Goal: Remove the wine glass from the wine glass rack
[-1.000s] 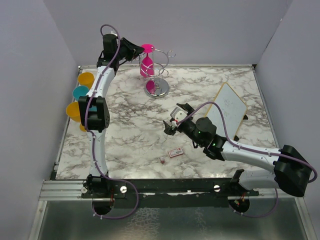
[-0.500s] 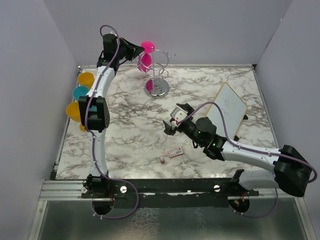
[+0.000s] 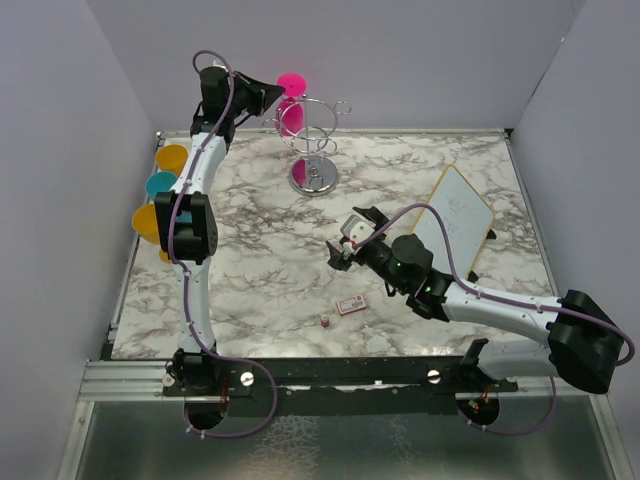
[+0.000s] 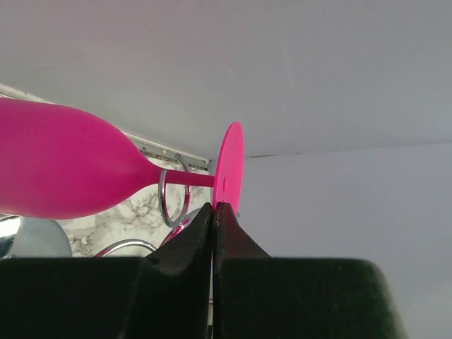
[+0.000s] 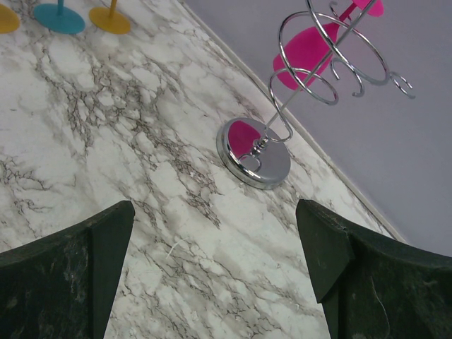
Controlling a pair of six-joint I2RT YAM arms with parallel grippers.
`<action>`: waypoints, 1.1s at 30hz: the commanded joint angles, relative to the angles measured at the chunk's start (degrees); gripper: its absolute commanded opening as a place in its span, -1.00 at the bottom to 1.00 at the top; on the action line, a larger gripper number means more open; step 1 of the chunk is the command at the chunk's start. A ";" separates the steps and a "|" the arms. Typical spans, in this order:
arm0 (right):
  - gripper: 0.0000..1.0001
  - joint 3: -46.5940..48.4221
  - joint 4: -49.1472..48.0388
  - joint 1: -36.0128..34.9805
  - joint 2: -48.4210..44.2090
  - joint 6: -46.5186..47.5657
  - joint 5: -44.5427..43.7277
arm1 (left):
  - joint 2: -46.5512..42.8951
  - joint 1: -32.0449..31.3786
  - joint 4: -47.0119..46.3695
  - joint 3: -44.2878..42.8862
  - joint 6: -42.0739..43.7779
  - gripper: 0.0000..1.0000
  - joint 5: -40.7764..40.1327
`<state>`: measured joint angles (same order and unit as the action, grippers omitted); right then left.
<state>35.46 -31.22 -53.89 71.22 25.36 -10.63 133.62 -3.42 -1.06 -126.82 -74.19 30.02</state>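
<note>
Slippage is our chief worry: the left pincer (image 4: pixel 214 210) is clamped on the wine glass (image 4: pixel 63 169), but it grips only the thin edge of the round foot (image 4: pixel 227 166), with the heavy bowl hanging well out to one side. The glass sits upside down high on the wine glass rack (image 3: pixel 313 175), and in the left wrist view its stem appears to run through one curled hook (image 4: pixel 173 205), so we judge it not yet free. If we pull sideways before the stem has left that hook, the wire may catch the foot and twist it out of our narrow hold, or drag the light chrome stand over on its domed base. If we tilt the wrist, the bowl's weight may pivot the foot between the jaws and the glass may drop onto the marble worktop (image 3: pixel 250 260). The right pincer (image 5: pixel 215 236) hangs wide open over the middle of the worktop, holding nothing and well apart from the rack, so nothing steadies the base if it tips.
</note>
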 commanded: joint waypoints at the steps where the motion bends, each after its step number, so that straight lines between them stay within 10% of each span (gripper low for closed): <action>1: 0.99 1.05 -0.67 0.19 -0.28 0.41 1.06 | 0.21 0.43 -3.36 -1.82 -2.48 -1.00 -0.19; 33: 0.99 1.21 0.25 0.19 -1.26 -1.41 2.66 | -6.15 9.00 0.89 -6.39 5.84 -1.00 -0.54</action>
<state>35.46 -31.05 -53.89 71.13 25.23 -10.15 136.42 4.49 -1.04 -133.36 -74.65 28.91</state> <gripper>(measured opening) 0.994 0.018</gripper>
